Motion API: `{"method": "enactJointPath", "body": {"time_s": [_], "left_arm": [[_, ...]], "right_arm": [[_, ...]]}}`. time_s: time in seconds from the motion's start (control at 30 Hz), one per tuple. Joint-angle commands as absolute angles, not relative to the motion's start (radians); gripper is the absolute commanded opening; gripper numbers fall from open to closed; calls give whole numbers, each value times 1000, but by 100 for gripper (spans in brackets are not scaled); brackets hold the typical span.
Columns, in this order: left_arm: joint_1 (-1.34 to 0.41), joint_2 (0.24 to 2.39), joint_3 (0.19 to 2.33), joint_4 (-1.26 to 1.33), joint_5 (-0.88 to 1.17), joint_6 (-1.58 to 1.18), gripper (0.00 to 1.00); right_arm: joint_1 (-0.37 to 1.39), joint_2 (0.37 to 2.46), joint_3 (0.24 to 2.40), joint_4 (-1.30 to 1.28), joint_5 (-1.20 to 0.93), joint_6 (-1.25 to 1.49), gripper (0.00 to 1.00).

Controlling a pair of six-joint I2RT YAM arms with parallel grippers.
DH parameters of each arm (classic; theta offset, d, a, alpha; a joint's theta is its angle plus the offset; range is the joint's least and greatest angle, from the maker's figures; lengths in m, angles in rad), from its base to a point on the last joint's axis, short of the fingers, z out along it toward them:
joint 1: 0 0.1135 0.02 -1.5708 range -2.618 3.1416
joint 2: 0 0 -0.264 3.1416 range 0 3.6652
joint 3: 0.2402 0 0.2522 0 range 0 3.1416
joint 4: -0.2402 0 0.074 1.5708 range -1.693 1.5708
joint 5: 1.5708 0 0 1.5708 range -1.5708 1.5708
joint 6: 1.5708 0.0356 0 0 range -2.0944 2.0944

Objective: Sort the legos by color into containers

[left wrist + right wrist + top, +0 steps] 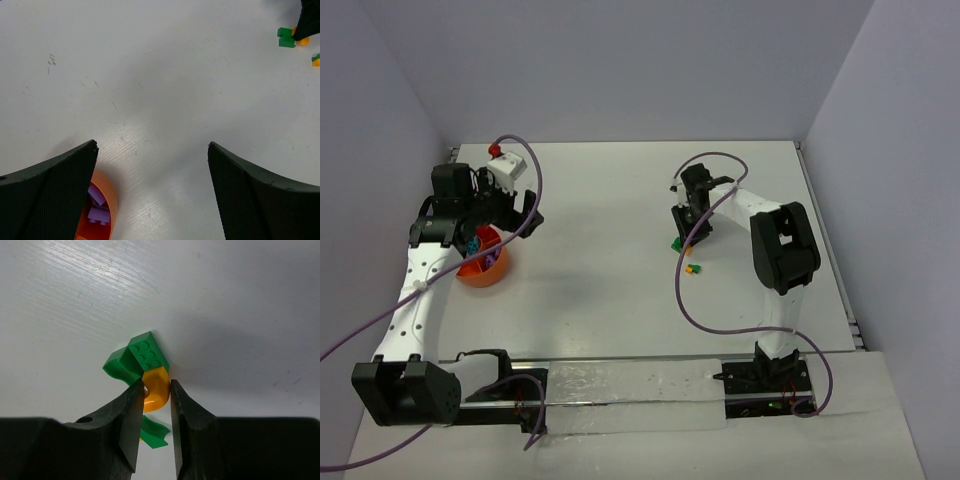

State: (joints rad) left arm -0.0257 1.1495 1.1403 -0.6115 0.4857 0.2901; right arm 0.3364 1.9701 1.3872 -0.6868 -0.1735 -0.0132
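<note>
Right gripper [156, 388] clenched on orange-yellow lego [158, 386], green legos [146, 353] touching beyond, left gripper [152, 147] released

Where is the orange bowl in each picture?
Top external: orange bowl at the left, halfway up.
Left wrist: bottom left corner, partly hidden.
Right wrist: not in it.
Shared landmark: the green lego beside the yellow lego held by the right end effector.

White table [620, 220], orange bowl [480, 276], loose legos [693, 268]
</note>
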Motion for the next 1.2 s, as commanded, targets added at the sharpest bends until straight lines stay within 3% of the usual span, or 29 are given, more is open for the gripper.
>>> {"method": "enactJointPath", "body": {"time_s": [0.0, 0.23, 0.4, 0.67, 0.77, 0.87, 1.0, 1.17], "left_arm": [[-33, 1154, 1143, -559, 488, 278, 97], [-34, 1157, 1151, -571, 477, 277, 98], [-33, 1195, 1204, -622, 497, 256, 99], [-32, 1223, 1236, -620, 727, 68, 99], [-32, 1239, 1209, -569, 793, -130, 92], [-44, 1264, 1129, -471, 867, -308, 75], [-124, 1297, 1122, -422, 809, -406, 81], [-223, 1323, 1144, -419, 675, -414, 81]], "right_arm": [[322, 1980, 1426, -707, -184, -2, 26], [314, 1947, 1422, -724, -232, -2, 0], [297, 1876, 1407, -726, -284, -32, 0], [298, 1762, 1440, -694, -472, -59, 0], [325, 1747, 1467, -676, -535, -47, 0], [388, 1731, 1494, -640, -595, -18, 0], [492, 1737, 1545, -611, -615, -2, 0], [583, 1750, 1580, -579, -622, 46, 0]]}}
